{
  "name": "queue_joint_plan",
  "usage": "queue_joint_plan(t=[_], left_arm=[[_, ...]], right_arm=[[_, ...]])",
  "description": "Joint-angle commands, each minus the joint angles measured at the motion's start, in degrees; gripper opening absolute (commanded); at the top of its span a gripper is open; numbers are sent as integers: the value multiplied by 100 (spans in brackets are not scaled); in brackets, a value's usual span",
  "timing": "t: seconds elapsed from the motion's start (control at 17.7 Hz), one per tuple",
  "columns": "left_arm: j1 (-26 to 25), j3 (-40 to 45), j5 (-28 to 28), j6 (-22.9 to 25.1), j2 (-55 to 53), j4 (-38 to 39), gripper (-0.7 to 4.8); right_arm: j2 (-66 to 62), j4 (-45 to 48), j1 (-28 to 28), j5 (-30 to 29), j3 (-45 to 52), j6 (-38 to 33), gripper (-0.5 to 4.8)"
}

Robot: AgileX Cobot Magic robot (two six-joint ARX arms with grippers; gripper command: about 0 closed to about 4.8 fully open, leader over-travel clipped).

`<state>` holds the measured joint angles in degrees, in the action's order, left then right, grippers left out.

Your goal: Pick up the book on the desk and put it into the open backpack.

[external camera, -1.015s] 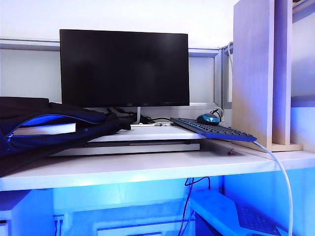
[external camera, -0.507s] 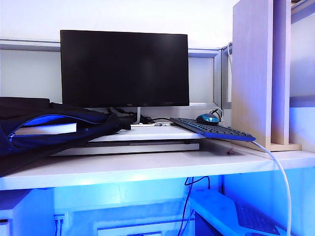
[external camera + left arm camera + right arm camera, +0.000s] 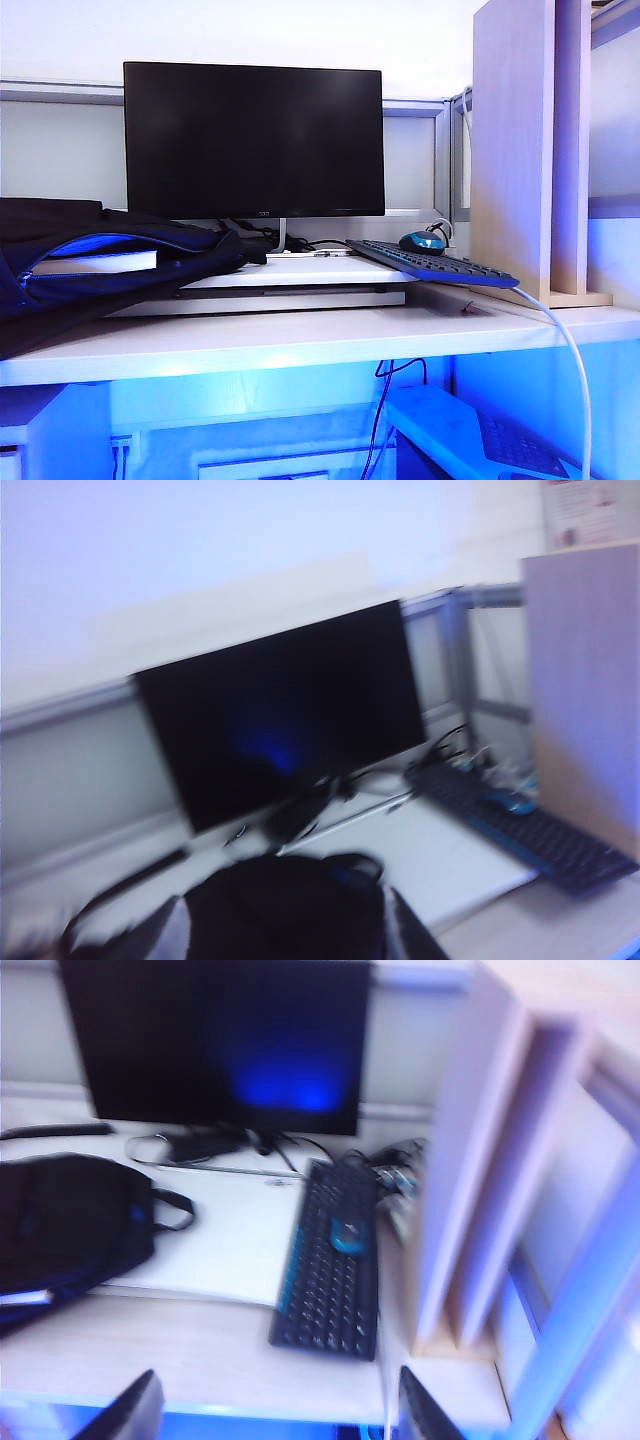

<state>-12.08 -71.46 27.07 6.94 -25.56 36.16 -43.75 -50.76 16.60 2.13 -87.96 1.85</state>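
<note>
- One backpack (image 3: 90,265) lies on the bench (image 3: 300,340) at the exterior view's left; one book (image 3: 95,263) sits inside its open mouth.
- One monitor (image 3: 254,140), one keyboard (image 3: 430,262), one mouse (image 3: 423,241).
- Right gripper (image 3: 270,1410): jaws wide apart, empty, above the bench's front edge.
- Left gripper: fingertips in view, apart.

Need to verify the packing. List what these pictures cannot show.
- Book: exterior view, only its white page edge shows in the backpack; fabric hides the cover.
- Left gripper: left wrist view, blurred and cut by the frame edge above the backpack; only parted fingertips show.
- Right gripper: right wrist view, over the desk's front, only open fingertips show; the rest is cut off.
- Both arms: outside the exterior view.
</note>
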Motion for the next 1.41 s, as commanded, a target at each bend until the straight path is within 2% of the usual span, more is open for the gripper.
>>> queue_joint_plan(t=[0.06, 0.23, 0.34, 0.45, 0.51, 0.56, 0.62, 0.73, 0.79, 0.85, 0.9, 0.96, 1.01, 1.07, 1.13, 1.41], left_arm=[[0, 372, -98, -11, 573, 811, 267], [-9, 992, -149, -50, 1305, 1075, 263], [-9, 1572, -201, -304, 1888, 1121, 252], [-13, 2225, -291, -671, 2415, 1126, 209], [-11, 2745, -269, -1064, 2529, 1019, 209], [-13, 2883, -186, -1064, 2516, 929, 209], [-11, 3506, -240, -1440, 2518, -144, 205], [-13, 3987, -323, -1829, 2518, -815, 198], [-13, 4207, -461, -1827, 2518, -940, 154], [-13, 4391, -553, -1834, 2518, -1016, 131], [-13, 4535, -597, -1834, 2520, -1069, 112], [-11, 4712, -640, -1834, 2520, -1167, 110], [-11, 4883, -645, -1832, 2520, -1316, 86], [-11, 5036, -651, -1805, 2520, -1464, 16], [-11, 5226, -649, -1790, 2520, -1692, -6], [-11, 5845, -647, -1751, 2533, -1978, -6]], right_arm=[[1113, 876, 0, 74, 1340, -238, 251], [1996, 944, 0, 74, 2435, -354, 251], [2448, 944, 0, 70, 3060, -409, 251], [2756, 977, 0, 72, 3652, -710, 251], [2889, 1235, 0, 72, 4175, -966, 251], [2920, 1403, 0, 63, 4347, -992, 248], [2940, 2387, 11, 79, 5045, -1196, 139], [2916, 2940, 13, 74, 5508, -1239, 133], [2909, 3121, 11, 76, 5766, -1239, 106], [2909, 3261, 11, 76, 6011, -1239, 56], [2911, 3386, 11, 74, 6229, -1239, 14], [2909, 3515, 11, 74, 6485, -1244, -6], [2909, 3679, 13, 72, 6767, -1281, -6], [2911, 3871, 11, 87, 7042, -1300, -6], [2909, 4133, 9, 144, 7350, -1303, -6], [2911, 4682, 9, 380, 8100, -1298, -6]])
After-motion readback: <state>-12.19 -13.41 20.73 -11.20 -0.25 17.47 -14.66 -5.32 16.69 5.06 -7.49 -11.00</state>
